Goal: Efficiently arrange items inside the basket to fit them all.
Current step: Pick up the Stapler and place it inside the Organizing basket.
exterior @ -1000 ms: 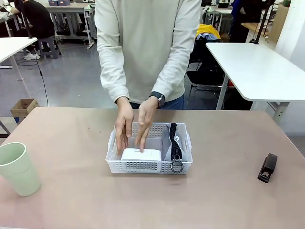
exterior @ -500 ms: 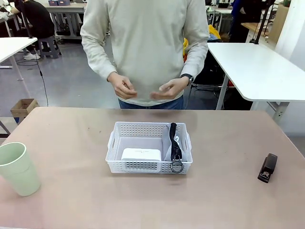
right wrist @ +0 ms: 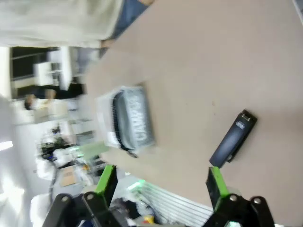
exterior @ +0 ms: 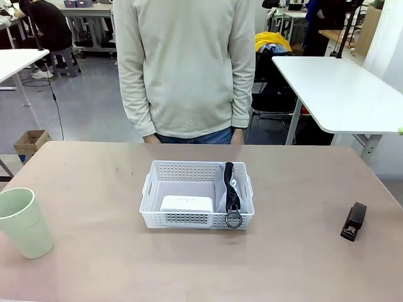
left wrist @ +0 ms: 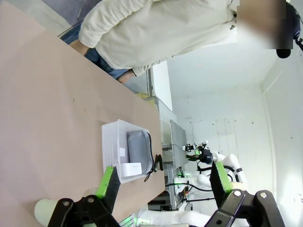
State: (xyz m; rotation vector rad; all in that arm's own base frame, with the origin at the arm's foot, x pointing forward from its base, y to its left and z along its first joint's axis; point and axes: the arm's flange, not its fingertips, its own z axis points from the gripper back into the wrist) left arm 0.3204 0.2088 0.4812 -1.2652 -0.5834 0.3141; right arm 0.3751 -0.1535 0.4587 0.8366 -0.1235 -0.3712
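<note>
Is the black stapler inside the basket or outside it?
Outside: the stapler lies on the table, right of the basket.

You have 1 piece of lettering to read: pale capitals run along the side of the grey zip pouch [right wrist: 137, 120], which lies in the basket [right wrist: 104, 116], seen from the right wrist. You can make out "CAMP"; the letters after it smear in the blur. The black stapler [right wrist: 233, 138] carries a small pale mark near 1 end, too blurred to read.
</note>
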